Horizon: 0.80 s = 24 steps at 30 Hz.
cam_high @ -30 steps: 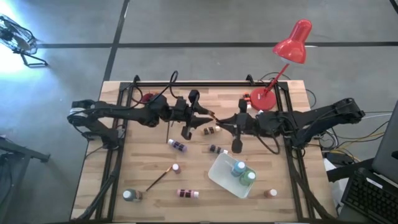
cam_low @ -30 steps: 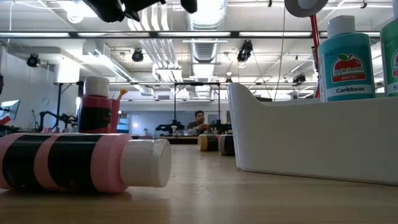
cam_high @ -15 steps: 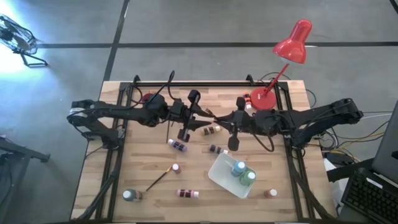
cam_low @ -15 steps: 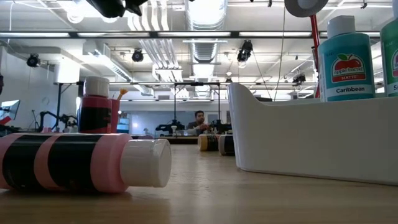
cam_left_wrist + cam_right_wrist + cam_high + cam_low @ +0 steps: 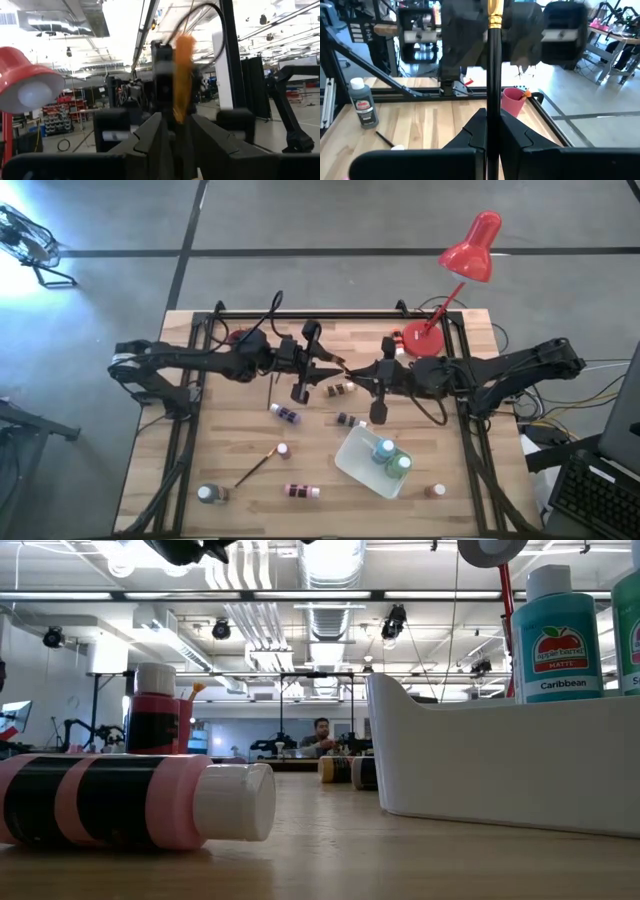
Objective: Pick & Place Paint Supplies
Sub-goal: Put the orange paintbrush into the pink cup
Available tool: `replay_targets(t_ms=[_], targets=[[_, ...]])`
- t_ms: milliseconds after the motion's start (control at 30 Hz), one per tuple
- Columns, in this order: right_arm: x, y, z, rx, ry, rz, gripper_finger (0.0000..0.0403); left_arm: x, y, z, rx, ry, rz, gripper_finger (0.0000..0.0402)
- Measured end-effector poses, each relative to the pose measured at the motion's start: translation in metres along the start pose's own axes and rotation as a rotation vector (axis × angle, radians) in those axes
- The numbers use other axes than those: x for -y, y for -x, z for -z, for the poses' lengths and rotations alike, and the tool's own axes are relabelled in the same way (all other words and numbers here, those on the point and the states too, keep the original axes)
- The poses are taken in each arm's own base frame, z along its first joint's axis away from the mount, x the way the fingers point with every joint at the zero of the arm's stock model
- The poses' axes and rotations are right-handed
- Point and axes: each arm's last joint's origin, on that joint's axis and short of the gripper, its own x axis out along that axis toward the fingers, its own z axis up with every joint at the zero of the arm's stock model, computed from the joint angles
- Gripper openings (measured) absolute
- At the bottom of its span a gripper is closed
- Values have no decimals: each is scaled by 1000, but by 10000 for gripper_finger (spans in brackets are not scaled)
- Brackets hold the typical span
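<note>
Paintbrush (image 5: 493,75) with a dark handle and gold ferrule hangs mid-air above the tabletop (image 5: 320,470), between the two arms: the right gripper (image 5: 352,375) has its fingers pinched shut on the handle, while the left gripper (image 5: 330,372) meets it with fingers narrowly parted around the orange bristle end (image 5: 183,75). If one side lets go before the other has a firm hold, the thin brush could slip and fall among the bottles (image 5: 286,415) instead of reaching the red cup.
</note>
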Motion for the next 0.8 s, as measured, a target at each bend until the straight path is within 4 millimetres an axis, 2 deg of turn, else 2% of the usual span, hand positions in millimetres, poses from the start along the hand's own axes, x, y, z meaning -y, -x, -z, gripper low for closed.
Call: replay_targets(t_ms=[233, 633, 800], targets=[[-3, -8, 5, -24, 7, 3, 16, -2, -5, -10, 32, -12, 4, 108], [-3, -7, 6, -28, 6, 3, 16, -2, -7, -15, 47, -12, 3, 108], [-3, -7, 6, -31, 8, 6, 16, -2, -7, -15, 45, -8, 4, 83]])
